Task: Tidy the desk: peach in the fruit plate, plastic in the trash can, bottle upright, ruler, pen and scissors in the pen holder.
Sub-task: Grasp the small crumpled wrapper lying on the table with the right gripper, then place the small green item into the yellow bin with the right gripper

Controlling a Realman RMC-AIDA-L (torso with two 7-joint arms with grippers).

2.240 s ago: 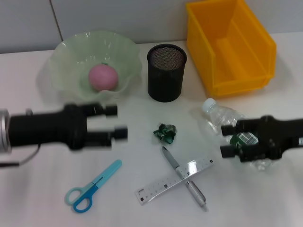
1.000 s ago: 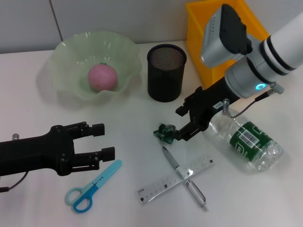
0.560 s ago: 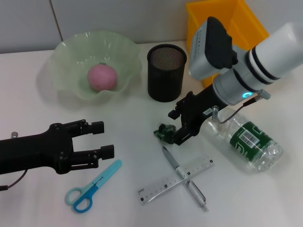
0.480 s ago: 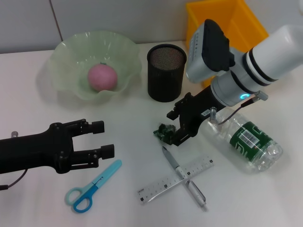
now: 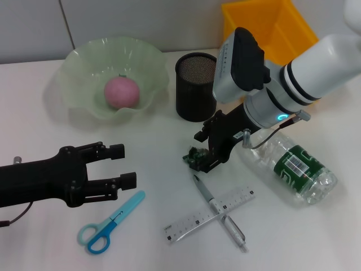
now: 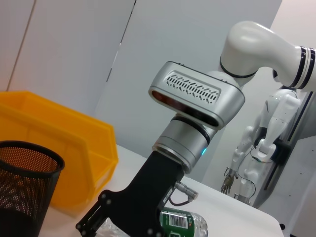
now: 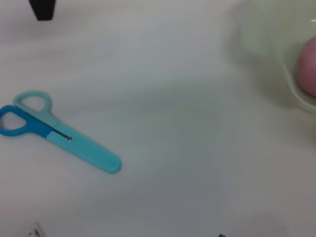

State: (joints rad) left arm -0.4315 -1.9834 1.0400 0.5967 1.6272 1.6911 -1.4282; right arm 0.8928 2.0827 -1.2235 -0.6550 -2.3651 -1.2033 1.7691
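White desk under a pale panelled wall fills the head view: the right gripper (image 5: 204, 151) has its fingers straddling the crumpled green plastic (image 5: 196, 157), narrow about it, though whether they have closed tight I cannot tell; if they pinch only the edge, the light wad may slip out on the lift or get nudged into the pen (image 5: 219, 212) that lies crossed over the ruler (image 5: 207, 215) just beside it. The left gripper (image 5: 119, 166) hovers with fingers apart, holding nothing, near the blue scissors (image 5: 110, 221). The peach (image 5: 122, 92) already sits in the green fruit plate (image 5: 79, 62); the black mesh pen holder (image 5: 197, 87) and the yellow trash can (image 5: 274, 53) both look empty from here; the bottle (image 5: 290, 165) lies on its side close to the right arm, which could roll it when it swings toward the bin. From the left wrist view, the right arm's silver housing looms over the bottle (image 6: 183, 220), with the pen holder (image 6: 24, 186) and trash can (image 6: 64, 148) at the left. From the right wrist view, the scissors (image 7: 58, 138) lie on bare desk, the peach (image 7: 307, 73) at the frame's edge.
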